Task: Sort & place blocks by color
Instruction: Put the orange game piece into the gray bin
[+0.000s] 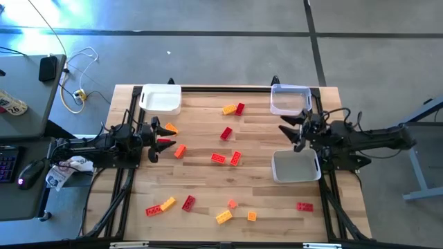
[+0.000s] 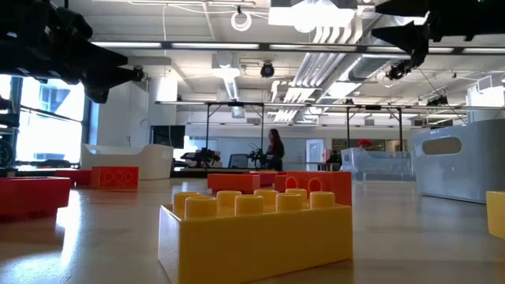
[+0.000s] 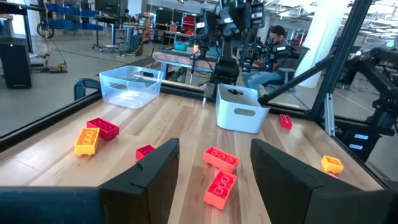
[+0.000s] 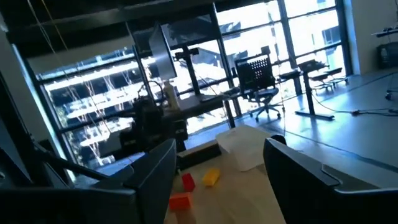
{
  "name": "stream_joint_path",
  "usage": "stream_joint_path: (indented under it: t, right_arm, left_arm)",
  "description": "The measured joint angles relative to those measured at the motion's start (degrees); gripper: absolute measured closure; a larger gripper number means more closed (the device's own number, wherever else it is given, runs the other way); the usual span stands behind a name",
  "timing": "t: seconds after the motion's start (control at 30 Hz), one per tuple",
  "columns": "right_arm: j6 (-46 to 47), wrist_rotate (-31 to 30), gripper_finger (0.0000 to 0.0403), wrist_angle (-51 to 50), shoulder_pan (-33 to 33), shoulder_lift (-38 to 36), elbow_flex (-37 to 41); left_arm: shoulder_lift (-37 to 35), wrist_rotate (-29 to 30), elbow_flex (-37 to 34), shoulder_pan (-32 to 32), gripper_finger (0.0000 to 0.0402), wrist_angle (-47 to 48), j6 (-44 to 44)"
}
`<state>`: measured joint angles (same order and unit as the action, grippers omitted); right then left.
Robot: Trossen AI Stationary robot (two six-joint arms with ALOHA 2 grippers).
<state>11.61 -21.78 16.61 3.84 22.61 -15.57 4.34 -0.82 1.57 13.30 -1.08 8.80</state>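
A: Why are both arms parked at the sides?
B: Nothing picked yet. Left gripper [image 1: 163,136] jaws wide, empty; right gripper [image 1: 294,128] wide, empty, between two trays.
A: Blocks?
B: Scattered loose on the table [image 1: 201,187]; orange block [image 1: 180,151] just beside left gripper, red ones mid-table.

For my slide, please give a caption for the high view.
Red, orange and yellow plastic bricks scattered on a wooden table between two arms.

The wooden table [image 1: 208,187] carried 3 trays: a white tray [image 1: 161,98] at its far left corner, a clear tray [image 1: 290,99] and a grey tray [image 1: 295,167] along its right edge.
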Motion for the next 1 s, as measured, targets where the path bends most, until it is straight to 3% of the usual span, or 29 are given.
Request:
stream_joint_path:
  t: [0.33, 0.57, 1.0]
  right_arm:
    - [-4.2, -0.3, 0.0173, -22.0, -2.4, 18.6, -20.4]
    - [-4.8, 6.2, 0.0173, -33.3, -4.0, 30.4, -31.8]
    - [-16.5, 15.0, 0.0173, -43.0, -4.0, 48.4, -44.3]
  left_arm:
    - [0.0, 0.0, 0.0, 0.0, 0.0213, 0.0, 0.0]
    - [0.0, 0.0, 0.0, 0.0, 0.0213, 0.0, 0.0]
    - [0.0, 0.0, 0.0, 0.0, 0.0213, 0.0, 0.0]
